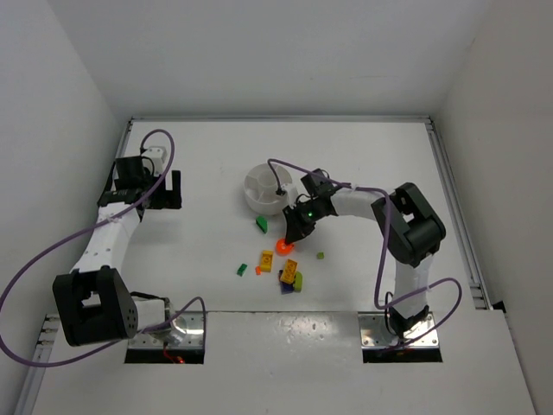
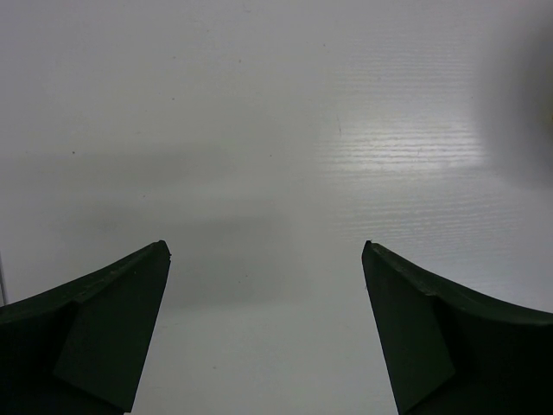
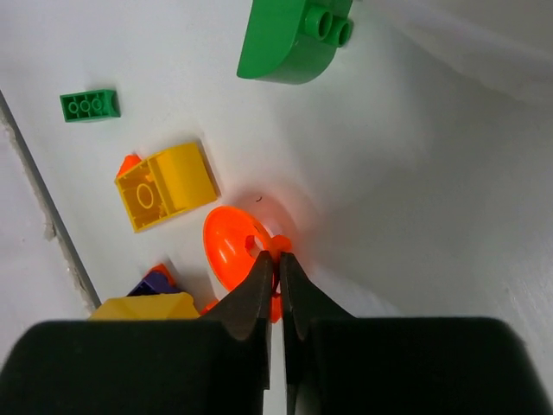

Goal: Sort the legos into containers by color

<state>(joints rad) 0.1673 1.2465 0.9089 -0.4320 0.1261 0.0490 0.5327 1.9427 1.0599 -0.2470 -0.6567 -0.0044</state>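
1 dish (image 1: pixel 249 187), ~10 lego pcs (image 1: pixel 266 259)

Glossy plastic legos (image 3: pixel 289 39) — smooth table (image 1: pixel 363 156)

White-black arms (image 1: pixel 105 240), purple cables (image 1: pixel 159 132)

- Top external view: fixed, high behind the arm bases, looking down and forward; far enough to take in the whole flat white counter (image 1: pixel 216 156).
- Left wrist view: mounted on the left tool (image 2: pixel 265 246), facing bare counter at close range.
- Right wrist view: mounted on the right tool (image 3: pixel 275 258), facing down, very near the counter.
- Shared by top and right wrist views: round red-orange plastic piece (image 3: pixel 232 246), curved green plastic brick (image 3: pixel 289 39).
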